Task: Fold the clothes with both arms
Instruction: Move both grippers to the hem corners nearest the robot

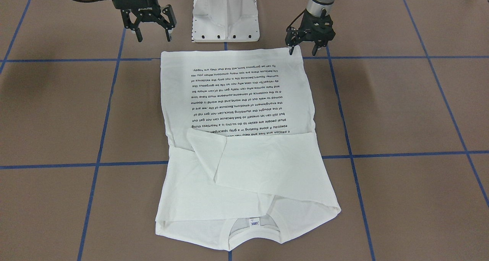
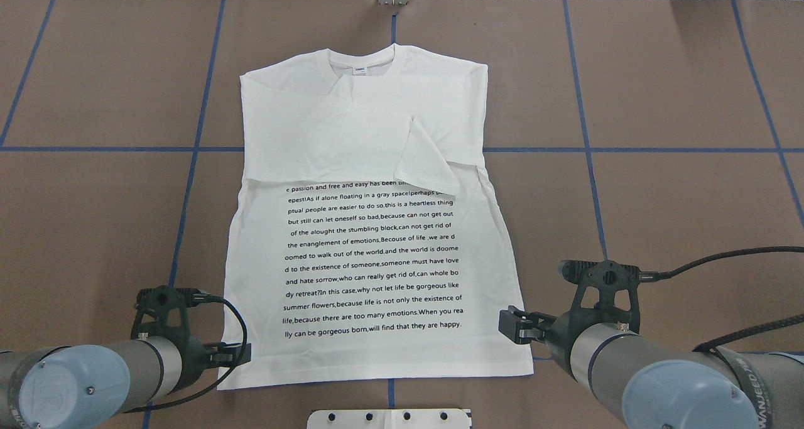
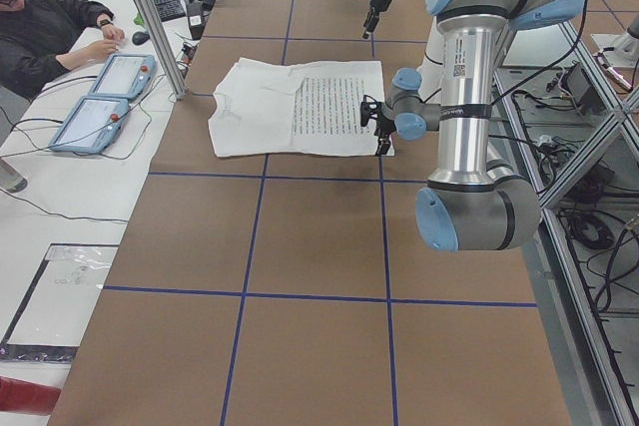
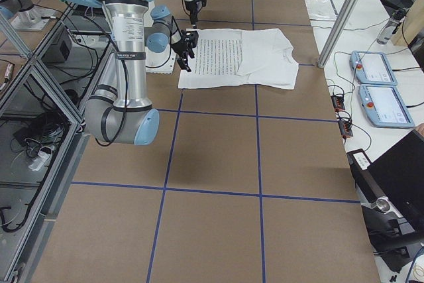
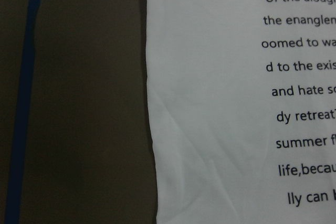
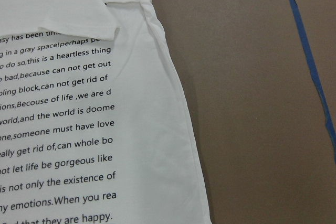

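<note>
On the table's middle: white long-sleeved cotton T-shirt (image 1: 244, 165), flat and print up, with the hem toward the robot's edge, the neckline toward the operators' edge and both sleeves folded across the chest.
Print: block of small black text lines (image 2: 374, 259); the line nearest the hem reads "lly can be gorgeous born,will find that they are happy.", and the one above it "life,because there are too many emotions.When you rea".
Neckline: small white neck label (image 1: 254, 222) with blue marks, too small to read.
Robot's left: black two-finger left gripper (image 1: 303, 49), fingers spread apart, at the hem corner; whether it touches the cloth cannot be told.
Robot's right: black right gripper (image 1: 153, 33), fingers spread apart and holding nothing, near the other hem corner; the white lettering on its body is only partly legible, roughly "ROBOTIQ".
Nearby: white metal pedestal base (image 1: 225, 16) at the robot's edge, just beside the hem.
Surface: brown table (image 1: 401, 108) crossed by blue tape lines (image 1: 57, 166).
Room: person (image 3: 45, 27) in black at a white bench past the operators' edge, with two light-blue tablets (image 3: 122, 75).
</note>
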Robot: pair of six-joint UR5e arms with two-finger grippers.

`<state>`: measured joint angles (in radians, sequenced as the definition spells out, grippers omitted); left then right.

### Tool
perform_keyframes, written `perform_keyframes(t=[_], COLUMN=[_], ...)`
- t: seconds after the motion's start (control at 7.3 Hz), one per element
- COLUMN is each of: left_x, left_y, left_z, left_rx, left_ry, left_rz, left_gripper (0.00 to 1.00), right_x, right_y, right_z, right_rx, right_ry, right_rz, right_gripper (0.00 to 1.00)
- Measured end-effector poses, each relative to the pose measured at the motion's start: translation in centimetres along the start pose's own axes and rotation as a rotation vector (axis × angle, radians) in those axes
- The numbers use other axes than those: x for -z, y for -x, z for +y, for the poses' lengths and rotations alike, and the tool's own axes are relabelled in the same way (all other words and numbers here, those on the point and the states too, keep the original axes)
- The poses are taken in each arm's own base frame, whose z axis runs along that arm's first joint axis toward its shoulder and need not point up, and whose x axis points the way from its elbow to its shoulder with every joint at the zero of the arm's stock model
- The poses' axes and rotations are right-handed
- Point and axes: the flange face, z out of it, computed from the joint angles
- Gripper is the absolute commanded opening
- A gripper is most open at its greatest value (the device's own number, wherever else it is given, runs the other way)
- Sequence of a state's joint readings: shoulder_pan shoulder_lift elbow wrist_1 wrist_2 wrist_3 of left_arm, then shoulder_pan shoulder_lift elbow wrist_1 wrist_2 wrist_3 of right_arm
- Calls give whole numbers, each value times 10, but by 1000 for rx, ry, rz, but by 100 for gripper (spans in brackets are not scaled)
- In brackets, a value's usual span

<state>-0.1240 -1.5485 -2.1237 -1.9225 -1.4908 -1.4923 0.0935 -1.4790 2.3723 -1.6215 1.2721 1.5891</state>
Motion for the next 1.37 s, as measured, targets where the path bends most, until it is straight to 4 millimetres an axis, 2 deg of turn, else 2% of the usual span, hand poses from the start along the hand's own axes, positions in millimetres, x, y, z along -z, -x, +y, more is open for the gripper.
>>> perform_keyframes(t=[0.41, 0.55, 1.37], left_x=[-7, -8, -10], left_y=[-5, -6, -8], left_z=[28, 32, 38], left_rx=[-8, -8, -13], left_ry=[44, 50, 62], left_rz=[-28, -34, -41], left_gripper=[53, 53, 52], right_x=[-1, -2, -10], right_y=[0, 0, 0], right_z=[1, 2, 5], right_rx=[2, 3, 6], right_ry=[0, 1, 1], right_rz=[1, 3, 16], right_gripper=[100, 100, 100])
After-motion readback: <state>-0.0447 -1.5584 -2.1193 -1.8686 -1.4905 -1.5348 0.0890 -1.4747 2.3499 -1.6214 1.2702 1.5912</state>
